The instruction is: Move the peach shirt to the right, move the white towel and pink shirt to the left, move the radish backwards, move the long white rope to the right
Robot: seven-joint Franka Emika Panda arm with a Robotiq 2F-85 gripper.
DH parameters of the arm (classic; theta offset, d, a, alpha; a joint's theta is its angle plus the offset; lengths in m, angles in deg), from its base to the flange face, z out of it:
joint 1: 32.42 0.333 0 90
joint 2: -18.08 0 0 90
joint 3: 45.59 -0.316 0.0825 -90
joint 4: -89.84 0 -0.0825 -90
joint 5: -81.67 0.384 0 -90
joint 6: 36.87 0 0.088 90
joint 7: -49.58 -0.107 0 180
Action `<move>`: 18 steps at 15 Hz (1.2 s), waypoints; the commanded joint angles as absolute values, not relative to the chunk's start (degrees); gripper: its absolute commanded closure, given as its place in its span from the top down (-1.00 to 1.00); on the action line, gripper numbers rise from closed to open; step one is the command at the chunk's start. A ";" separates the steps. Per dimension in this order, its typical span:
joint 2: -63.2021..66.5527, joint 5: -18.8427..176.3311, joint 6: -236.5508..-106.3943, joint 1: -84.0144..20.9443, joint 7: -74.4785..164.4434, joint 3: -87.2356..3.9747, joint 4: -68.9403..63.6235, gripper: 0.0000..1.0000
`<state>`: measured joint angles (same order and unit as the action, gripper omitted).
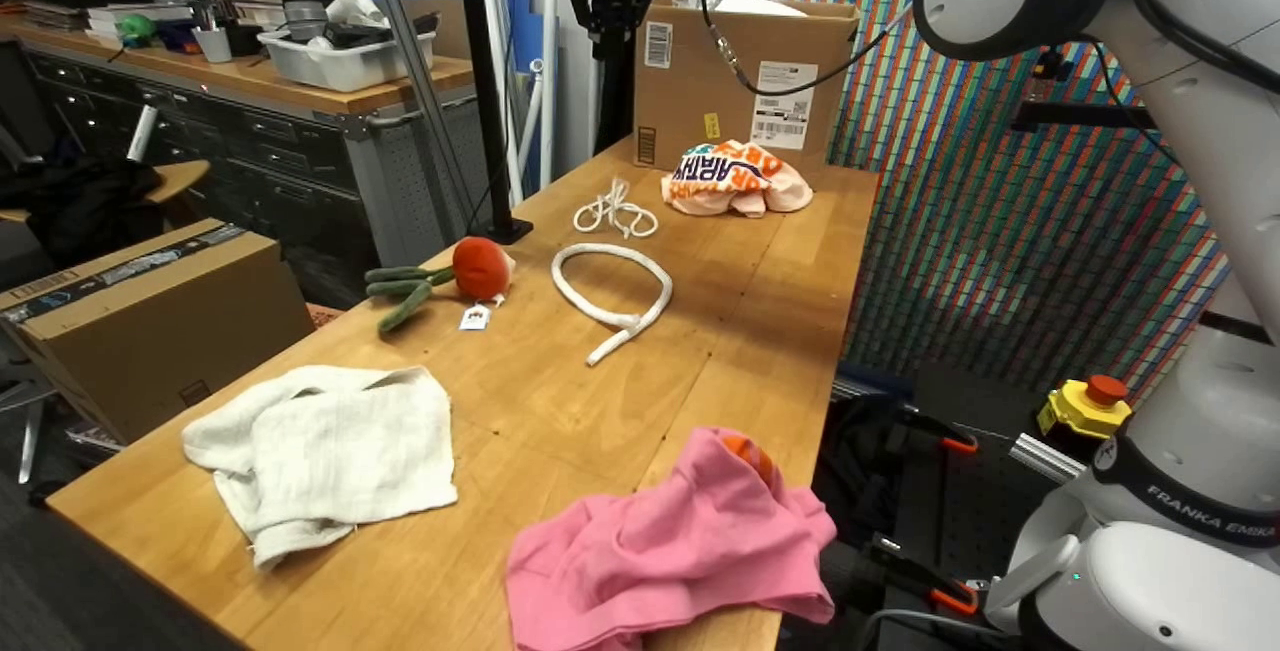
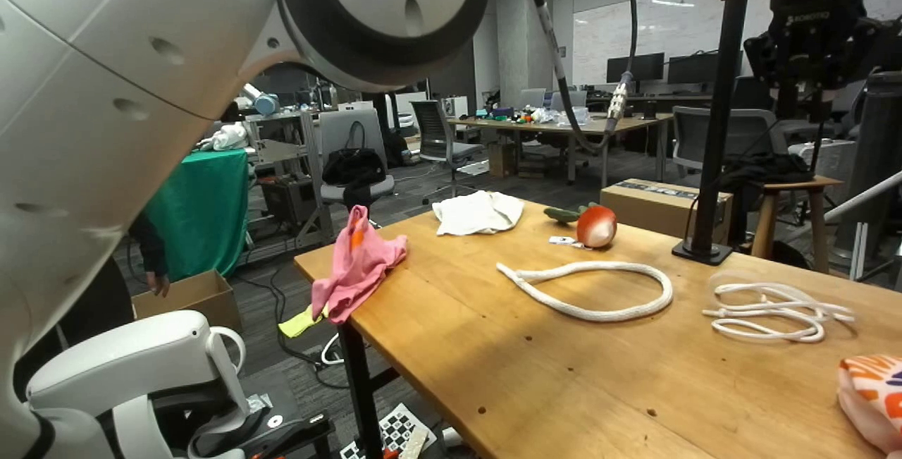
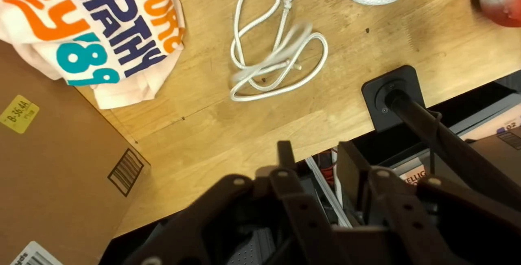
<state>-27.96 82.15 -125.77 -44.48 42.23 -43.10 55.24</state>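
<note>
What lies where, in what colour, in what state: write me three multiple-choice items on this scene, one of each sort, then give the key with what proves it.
1. Where on the table does the peach shirt lie?
A) Beside the white towel
B) Beside the pink shirt
C) Beside the cardboard box

2. What colour are the leaves of the radish?
A) Green
B) Blue
C) White

3. What state is the pincer in?
A) Shut on the radish
B) Open, holding nothing
C) Shut on the white towel

1: C, since an exterior view and the wrist view show the shirt next to the box.
2: A, since both exterior views show the leaves dark green.
3: B, since in the wrist view the fingers stand apart with nothing gripped between them.
</note>
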 commanded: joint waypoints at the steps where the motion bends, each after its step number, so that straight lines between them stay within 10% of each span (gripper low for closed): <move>1: -30.00 83.55 -124.04 -45.66 42.59 -43.86 59.49 0.36; 6: -29.11 83.58 -124.20 -46.51 44.19 -44.22 58.91 1.00; 18: -21.38 84.18 -119.45 -47.57 66.76 -50.03 50.68 1.00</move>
<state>-25.64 83.09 -121.08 -46.96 60.93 -48.37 55.54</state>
